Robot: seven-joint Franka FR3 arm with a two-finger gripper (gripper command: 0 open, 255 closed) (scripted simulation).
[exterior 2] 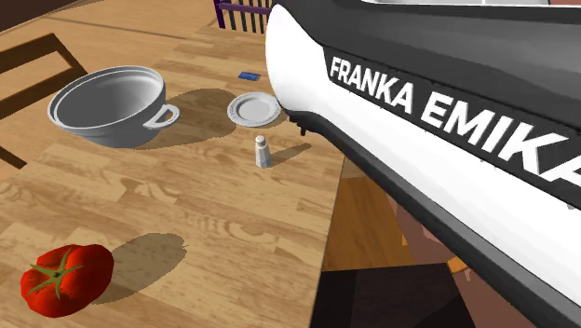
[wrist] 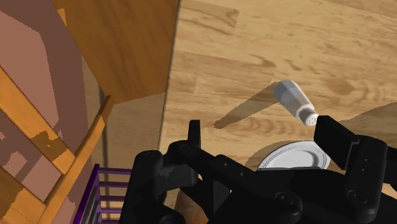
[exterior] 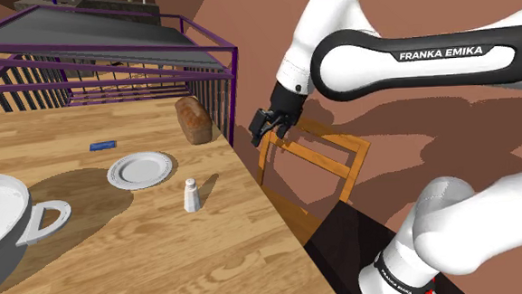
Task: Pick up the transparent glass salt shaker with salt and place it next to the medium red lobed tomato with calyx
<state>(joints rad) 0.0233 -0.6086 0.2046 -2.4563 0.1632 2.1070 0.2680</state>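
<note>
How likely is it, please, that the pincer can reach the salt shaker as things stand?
Probably yes: the open pincer hangs over the table near its edge, and the salt shaker stands upright alone, apart from the plate, nothing between them.

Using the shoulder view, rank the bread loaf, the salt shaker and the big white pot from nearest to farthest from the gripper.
1. salt shaker: upright mid-table, below and left of the gripper.
2. bread loaf: at the table's edge by the railing, left of the open gripper.
3. white pot: at the view's far left.
</note>
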